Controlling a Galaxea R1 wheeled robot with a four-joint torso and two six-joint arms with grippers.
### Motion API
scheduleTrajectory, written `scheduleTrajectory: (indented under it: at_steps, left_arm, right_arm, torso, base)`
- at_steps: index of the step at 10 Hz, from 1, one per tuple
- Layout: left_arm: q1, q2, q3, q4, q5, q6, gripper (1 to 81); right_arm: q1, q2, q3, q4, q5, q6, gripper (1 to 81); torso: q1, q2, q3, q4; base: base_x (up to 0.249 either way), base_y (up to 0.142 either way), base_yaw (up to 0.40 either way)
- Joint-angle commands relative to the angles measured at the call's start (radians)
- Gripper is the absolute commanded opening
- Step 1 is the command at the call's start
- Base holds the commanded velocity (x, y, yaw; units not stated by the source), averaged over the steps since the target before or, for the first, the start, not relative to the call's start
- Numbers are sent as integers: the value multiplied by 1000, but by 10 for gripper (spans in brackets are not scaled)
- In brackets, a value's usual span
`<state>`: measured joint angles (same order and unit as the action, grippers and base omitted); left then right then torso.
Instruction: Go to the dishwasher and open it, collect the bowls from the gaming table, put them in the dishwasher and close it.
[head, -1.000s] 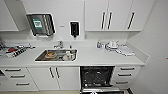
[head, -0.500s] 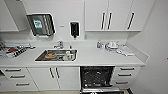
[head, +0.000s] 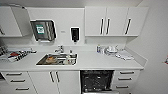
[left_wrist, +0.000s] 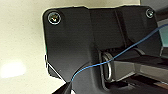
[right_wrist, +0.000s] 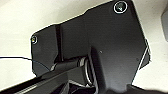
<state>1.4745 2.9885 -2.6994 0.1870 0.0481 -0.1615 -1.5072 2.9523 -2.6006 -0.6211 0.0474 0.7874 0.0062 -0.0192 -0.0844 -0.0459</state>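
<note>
Tool states cannot be told from either wrist view, where dark robot plates are seen over a pale surface.
Below the white bench (head: 100, 62), right of the sink (head: 57, 59), the dishwasher (head: 97, 81) is seen open, its dark racks exposed.

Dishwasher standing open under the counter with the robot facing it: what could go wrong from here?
1. The dishwasher is open, dark racks exposed; its lowered door lies near the bottom edge of the head view, so driving closer could bump it.
2. The sink already holds items, and dishes stand at the back right of the worktop; an arm swung there could knock them.
</note>
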Motion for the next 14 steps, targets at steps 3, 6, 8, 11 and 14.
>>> scheduleTrajectory:
  at_steps: [3,6,8,11,14]
  left_arm:
    - [-56,6,-7,-4,58,-4,811]
    - [-56,29,-65,-11,64,-7,811]
    - [-56,47,-109,-11,64,-7,811]
    - [-58,54,-131,-11,55,-6,811]
    - [-62,57,-132,-6,53,-4,811]
  right_arm:
    - [35,53,-97,-3,-58,10,811]
    - [-9,110,-191,21,-52,13,811]
    - [-18,153,-269,153,-34,-20,811]
    - [-37,211,-366,345,14,-309,811]
    - [-35,211,-367,607,40,-606,811]
  torso:
    - [0,0,-1,0]
    - [0,0,-1,0]
    - [0,0,-1,0]
    - [0,0,-1,0]
    - [0,0,-1,0]
  base:
    - [0,0,0]
    - [0,0,0]
    - [0,0,0]
    - [0,0,0]
    - [0,0,0]
